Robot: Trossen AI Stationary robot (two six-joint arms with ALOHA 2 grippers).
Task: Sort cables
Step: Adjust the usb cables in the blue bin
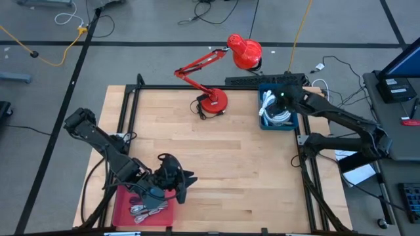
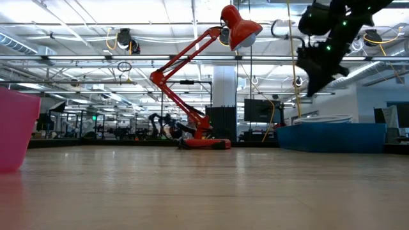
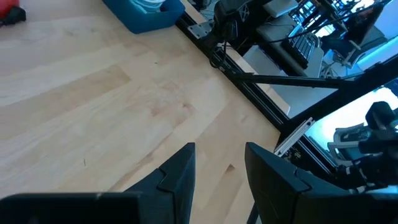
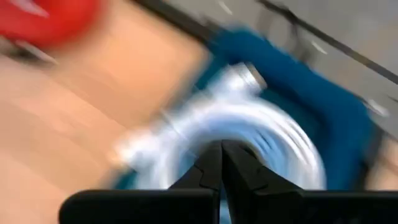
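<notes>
Coiled white and light-blue cables (image 1: 272,111) lie in a blue bin (image 1: 262,123) at the table's far right; the right wrist view shows the coils (image 4: 261,134) blurred. My right gripper (image 4: 221,144) hangs shut above that bin (image 2: 339,135) with nothing between its fingers. A few short bundled grey cables (image 1: 147,208) lie in a pink tray (image 1: 123,204) at the near left corner. My left gripper (image 3: 219,149) stands open and empty beside that tray, raised over bare wood and pointing toward the table's right side.
A red desk lamp (image 1: 213,101) stands on its round base at the table's far middle, its head (image 1: 244,52) reaching past the far edge. A black frame rail (image 3: 249,74) runs along the table's edges. The middle of the wooden top (image 1: 223,157) is bare.
</notes>
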